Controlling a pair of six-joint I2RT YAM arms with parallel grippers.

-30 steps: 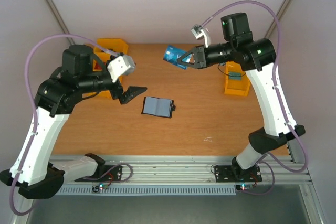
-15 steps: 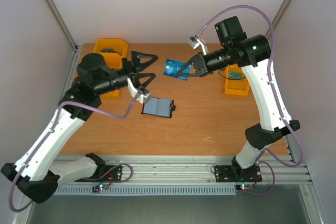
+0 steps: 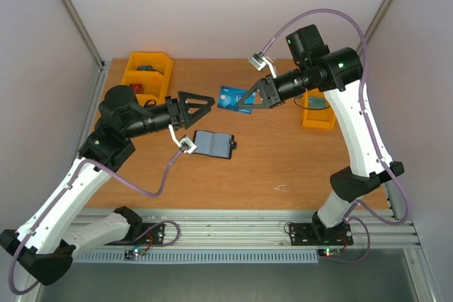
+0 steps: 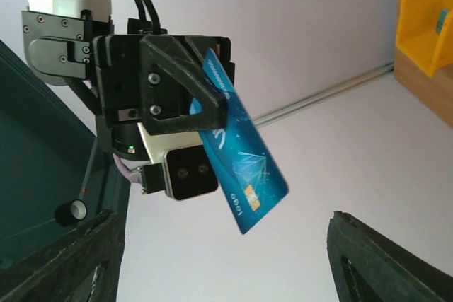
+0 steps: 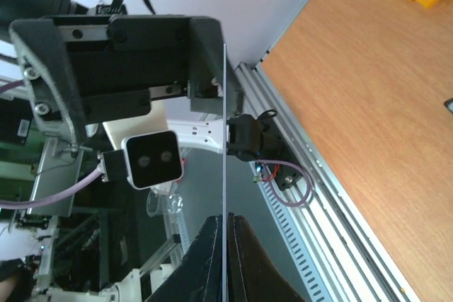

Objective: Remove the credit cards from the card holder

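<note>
Pale lilac walls enclose an orange-brown wooden table.

Bright even light, soft shadows, frames sharp.

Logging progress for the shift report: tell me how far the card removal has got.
Done: one blue credit card is out, clamped in the right gripper above the table. In hand: the left gripper is open and faces that card, apparently for a handover. Left: the card holder lies open on the table; whether it holds more cards cannot be told.
</note>
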